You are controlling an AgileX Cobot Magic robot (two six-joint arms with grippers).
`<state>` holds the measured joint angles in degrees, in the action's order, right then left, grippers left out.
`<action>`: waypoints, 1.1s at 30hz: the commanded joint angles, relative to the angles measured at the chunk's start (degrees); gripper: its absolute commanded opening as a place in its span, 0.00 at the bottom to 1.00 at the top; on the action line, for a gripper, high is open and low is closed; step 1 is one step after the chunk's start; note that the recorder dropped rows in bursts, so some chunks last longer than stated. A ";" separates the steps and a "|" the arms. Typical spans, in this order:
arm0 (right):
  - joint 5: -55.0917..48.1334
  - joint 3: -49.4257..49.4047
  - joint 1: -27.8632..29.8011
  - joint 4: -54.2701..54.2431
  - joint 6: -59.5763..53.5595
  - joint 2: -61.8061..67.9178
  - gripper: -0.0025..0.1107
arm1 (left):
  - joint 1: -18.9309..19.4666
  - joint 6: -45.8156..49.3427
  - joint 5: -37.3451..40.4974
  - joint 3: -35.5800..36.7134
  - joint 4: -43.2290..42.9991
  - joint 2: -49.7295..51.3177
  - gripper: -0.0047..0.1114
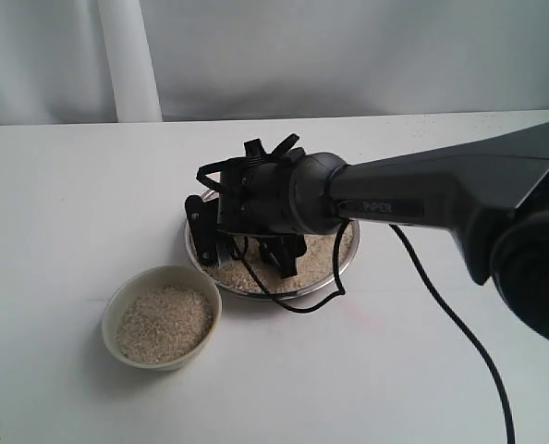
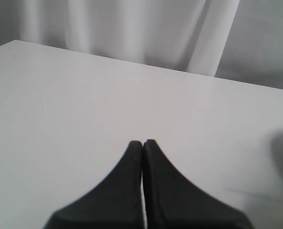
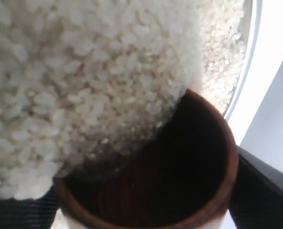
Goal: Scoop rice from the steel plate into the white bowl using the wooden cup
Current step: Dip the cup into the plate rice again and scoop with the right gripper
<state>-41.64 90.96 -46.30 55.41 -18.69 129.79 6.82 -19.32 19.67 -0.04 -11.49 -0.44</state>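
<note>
Right wrist view: wooden cup [image 3: 179, 181] tilted, mouth turned into the rice [image 3: 84, 71] heaped on the steel plate [image 3: 252, 50], grains overlapping its dark opening; black fingers [image 3: 263, 191] clamp its sides. Exterior view hides the cup behind the right tool [image 1: 245, 252] — arm stretched in from the right, low over the plate; white bowl [image 1: 111, 319], rice-filled, just beside the plate; left tool [image 2: 142, 143] clenched, empty, above bare surface [image 2: 84, 95].
</note>
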 commanded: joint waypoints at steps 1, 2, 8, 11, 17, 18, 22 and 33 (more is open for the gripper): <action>1.96 -0.19 -0.62 -5.69 -1.63 -1.41 0.02 | -0.08 -0.13 -0.36 0.04 0.21 0.44 0.04; 2.29 -0.19 -0.62 -6.84 -2.10 -1.40 0.02 | -0.08 -0.13 -0.36 0.04 0.21 0.44 0.04; 2.99 -0.19 -0.51 -11.43 -2.61 -1.54 0.02 | -0.08 -0.13 -0.36 0.04 0.21 0.44 0.04; 2.99 -0.19 -0.51 -12.19 -2.61 -1.54 0.02 | -0.08 -0.13 -0.36 0.04 0.21 0.44 0.04; 4.28 -0.19 0.95 -19.16 -2.61 -1.54 0.02 | -0.08 -0.13 -0.36 0.04 0.21 0.44 0.04; 4.56 -0.19 1.19 -20.40 -2.61 -1.54 0.02 | -0.08 -0.13 -0.36 0.04 0.21 0.44 0.04; 4.82 -0.19 1.72 -22.89 -2.61 -1.54 0.02 | -0.08 -0.13 -0.36 0.04 0.21 0.44 0.04; 7.90 -0.19 3.75 -35.97 -1.97 -3.76 0.02 | -0.08 -0.13 -0.36 0.04 0.21 0.44 0.04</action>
<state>-34.86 91.07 -42.86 25.16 -21.53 126.55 6.82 -19.32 19.67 -0.04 -11.49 -0.44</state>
